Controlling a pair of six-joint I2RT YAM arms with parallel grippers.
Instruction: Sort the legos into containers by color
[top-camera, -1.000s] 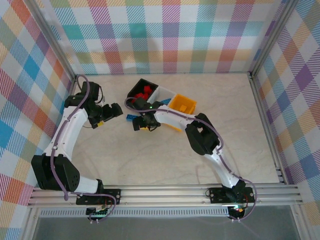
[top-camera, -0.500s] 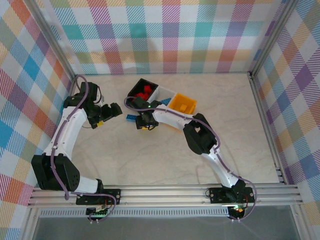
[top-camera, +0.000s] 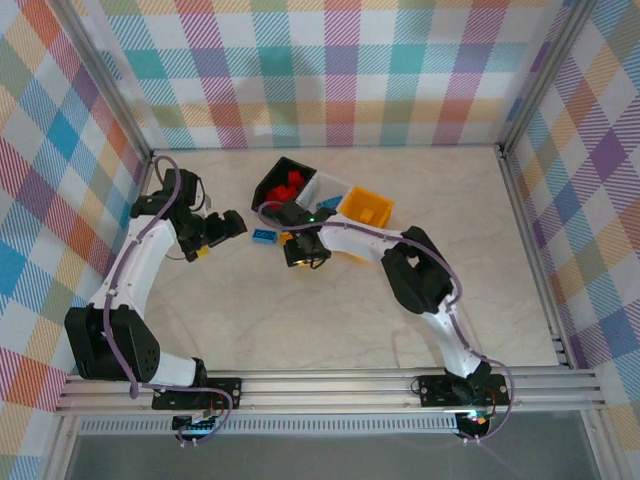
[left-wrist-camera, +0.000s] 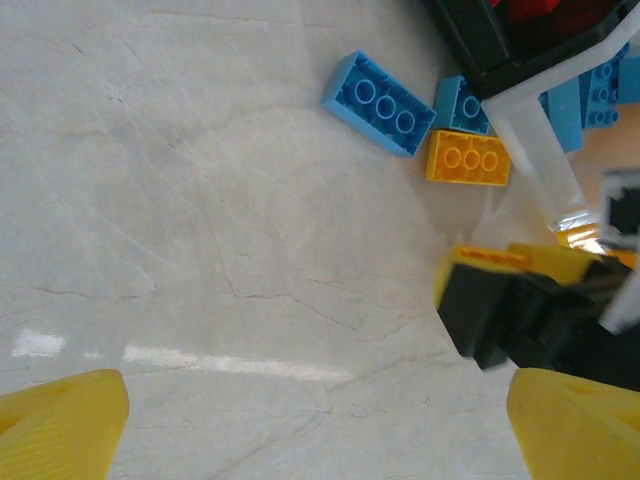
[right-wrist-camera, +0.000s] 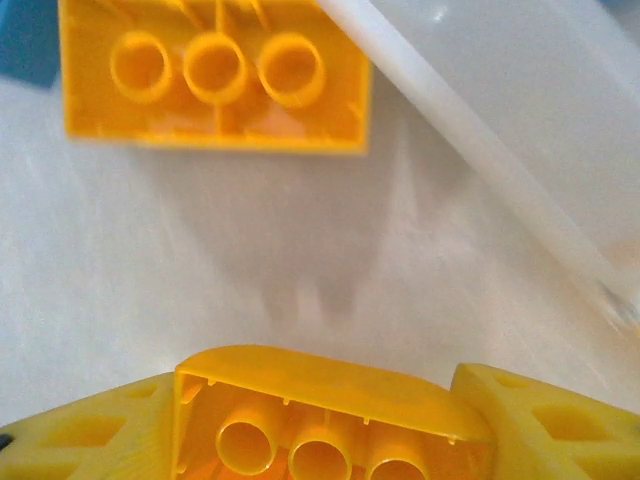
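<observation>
Right wrist: right hand (right-wrist-camera: 330, 445) clamps a glossy yellow brick (right-wrist-camera: 325, 400), hollow tubed underside showing; a second brick (right-wrist-camera: 215, 80) lies at eleven o'clock. Left hand (left-wrist-camera: 318, 430) gapes over marbled bench (left-wrist-camera: 200, 250).

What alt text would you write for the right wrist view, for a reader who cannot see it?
The right gripper holds a yellow brick between its fingers at the bottom edge, hollow underside toward the camera. A second yellow brick lies upside down on the pale table at top left, near the rim of the white bin.
</observation>
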